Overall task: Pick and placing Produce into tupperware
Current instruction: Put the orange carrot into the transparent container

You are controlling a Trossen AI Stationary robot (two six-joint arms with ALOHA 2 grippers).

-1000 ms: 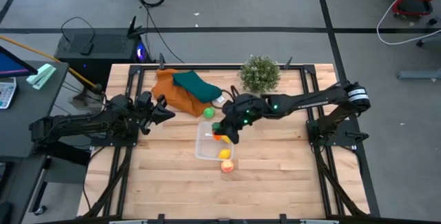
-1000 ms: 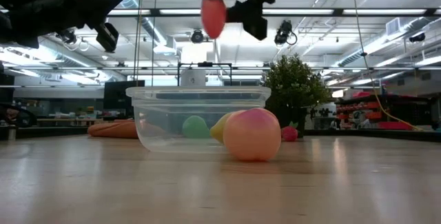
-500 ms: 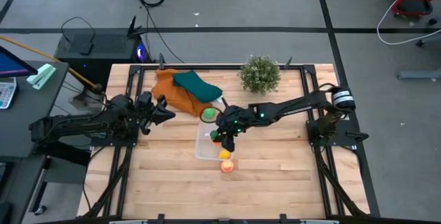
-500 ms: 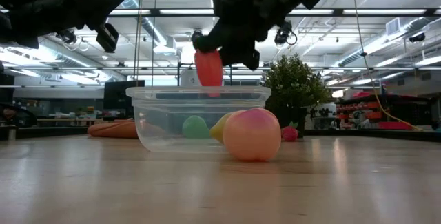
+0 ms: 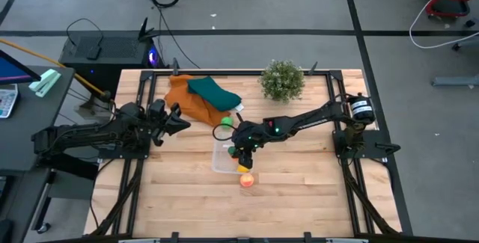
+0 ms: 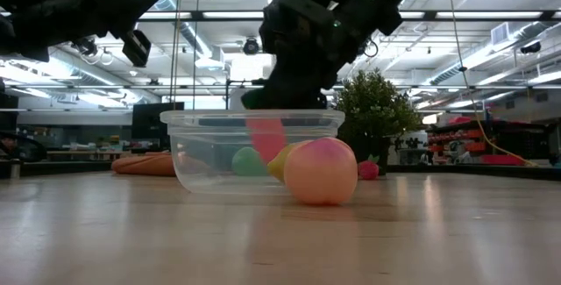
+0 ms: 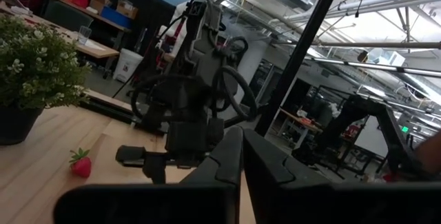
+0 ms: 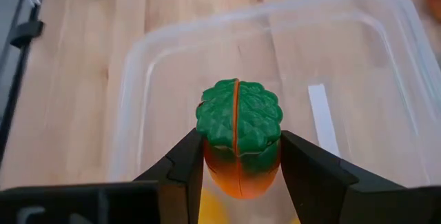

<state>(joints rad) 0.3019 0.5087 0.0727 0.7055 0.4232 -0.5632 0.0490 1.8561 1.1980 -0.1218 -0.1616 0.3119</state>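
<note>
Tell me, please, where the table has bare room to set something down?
Bare wood lies along the near edge below the peach fruit and right of the tupperware. It is crowded around the cloths, plant and right tool.

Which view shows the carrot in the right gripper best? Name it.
The right wrist view: the carrot fills the centre, gripped above the tupperware. The low view shows it through the tub wall; the high view barely shows it; the left wrist view doesn't.
</note>
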